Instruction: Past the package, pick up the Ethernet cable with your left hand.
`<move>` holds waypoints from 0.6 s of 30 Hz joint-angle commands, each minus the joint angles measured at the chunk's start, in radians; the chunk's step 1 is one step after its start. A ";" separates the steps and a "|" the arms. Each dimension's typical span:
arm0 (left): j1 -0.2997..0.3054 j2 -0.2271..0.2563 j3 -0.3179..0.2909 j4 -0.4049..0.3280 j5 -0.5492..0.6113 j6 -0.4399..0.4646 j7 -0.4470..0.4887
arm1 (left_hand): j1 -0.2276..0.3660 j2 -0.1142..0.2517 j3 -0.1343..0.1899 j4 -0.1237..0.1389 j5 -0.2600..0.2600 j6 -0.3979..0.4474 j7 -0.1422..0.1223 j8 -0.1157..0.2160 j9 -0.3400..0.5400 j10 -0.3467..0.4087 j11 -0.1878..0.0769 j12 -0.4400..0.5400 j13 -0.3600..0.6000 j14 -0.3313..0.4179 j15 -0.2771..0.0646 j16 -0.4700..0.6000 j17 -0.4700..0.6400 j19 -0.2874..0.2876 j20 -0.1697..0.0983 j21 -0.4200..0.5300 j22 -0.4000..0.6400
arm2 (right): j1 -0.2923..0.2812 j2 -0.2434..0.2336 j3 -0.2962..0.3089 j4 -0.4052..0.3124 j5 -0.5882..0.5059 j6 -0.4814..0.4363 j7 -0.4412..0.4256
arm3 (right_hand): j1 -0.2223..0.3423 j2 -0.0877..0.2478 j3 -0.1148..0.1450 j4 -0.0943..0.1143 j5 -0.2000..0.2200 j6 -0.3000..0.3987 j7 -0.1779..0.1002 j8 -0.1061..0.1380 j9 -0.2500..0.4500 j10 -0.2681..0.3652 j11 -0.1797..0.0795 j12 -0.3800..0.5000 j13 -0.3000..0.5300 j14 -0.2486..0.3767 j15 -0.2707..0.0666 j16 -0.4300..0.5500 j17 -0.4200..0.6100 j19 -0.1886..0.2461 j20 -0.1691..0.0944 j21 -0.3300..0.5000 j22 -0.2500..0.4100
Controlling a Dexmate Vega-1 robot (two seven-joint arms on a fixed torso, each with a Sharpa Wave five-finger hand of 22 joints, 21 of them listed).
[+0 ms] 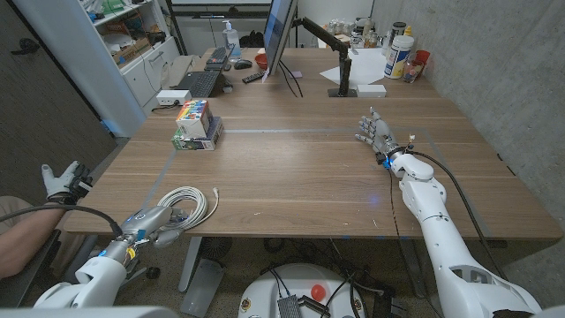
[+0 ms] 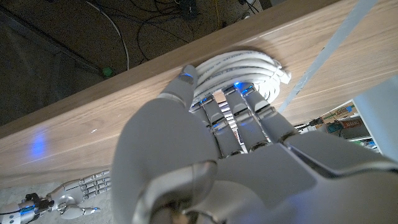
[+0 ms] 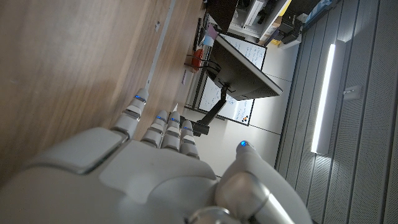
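Item: Ethernet cable (image 1: pixel 189 205), white, wound into a loose coil, lying on the table (image 1: pixel 309 177) close to its near edge. One plug end sticks out of the coil on the side away from me.

Item: my left hand (image 1: pixel 152 224), at the coil's near rim. In the left wrist view my fingers (image 2: pixel 231 111) reach over the coil's loops and touch them, thumb out to one side. I cannot tell whether they have closed round the strands or only lie on top, so I leave open whether the hold is made.

Item: my right hand (image 1: pixel 378 136), well apart across the table, fingers spread, holding nothing.

Item: package (image 1: pixel 198 124), a colourful box, well beyond my left fingers, past the coil.

Risks, as I judge them:
- Coil sits near the table edge. If my fingers drag it toward me instead of lifting it, it may slide off.
- Loops are loose. Catching only the top strands would let the rest sag or unwind when I lift.
- The free plug end may snag or swing.
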 commanded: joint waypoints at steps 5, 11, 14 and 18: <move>0.013 -0.022 -0.018 -0.004 0.007 -0.024 0.018 | 0.132 0.120 0.029 0.039 0.003 0.086 -0.039 0.016 0.042 0.015 -0.015 0.004 0.019 0.011 -0.159 0.006 0.003 -0.003 -0.009 0.007 0.003 | 0.000 -0.001 -0.001 -0.001 -0.002 -0.004 0.001 | -0.006 0.004 -0.004 0.001 0.007 -0.004 -0.002 0.006 0.004 -0.002 0.001 0.007 -0.001 -0.005 -0.002 0.006 0.001 -0.003 0.003 -0.001 0.003; 0.015 -0.028 -0.024 -0.008 0.012 -0.026 0.014 | 0.135 0.120 0.026 0.040 0.003 0.086 -0.038 0.017 0.042 0.016 -0.017 0.004 0.023 0.012 -0.159 0.005 0.004 -0.005 -0.007 0.011 0.004 | -0.001 -0.001 -0.002 -0.004 -0.003 -0.008 -0.001 | -0.006 0.004 -0.004 0.001 0.007 -0.008 -0.002 0.004 0.003 -0.005 -0.002 0.007 -0.001 -0.006 -0.002 0.006 0.001 -0.003 0.002 -0.001 0.003; 0.015 -0.031 -0.026 -0.009 0.013 -0.029 0.013 | 0.136 0.120 0.024 0.040 0.003 0.085 -0.038 0.017 0.042 0.016 -0.018 0.004 0.024 0.012 -0.159 0.005 0.004 -0.006 -0.008 0.012 0.005 | -0.001 -0.002 -0.002 -0.004 -0.004 -0.009 0.000 | -0.006 0.004 -0.004 0.001 0.007 -0.008 -0.003 0.004 0.003 -0.005 0.001 0.006 -0.001 -0.006 -0.002 0.006 0.001 -0.004 0.003 -0.001 0.003; 0.014 -0.035 -0.028 -0.009 0.014 -0.032 0.011 | 0.137 0.120 0.023 0.040 0.003 0.086 -0.039 0.018 0.042 0.016 -0.018 0.003 0.026 0.012 -0.159 0.004 0.004 -0.008 -0.008 0.013 0.005 | 0.000 -0.002 -0.002 -0.003 -0.004 -0.007 0.000 | -0.006 0.004 -0.004 0.001 0.007 -0.009 -0.002 0.004 0.003 -0.006 0.000 0.006 -0.001 -0.007 -0.002 0.006 0.001 -0.004 0.002 -0.001 0.003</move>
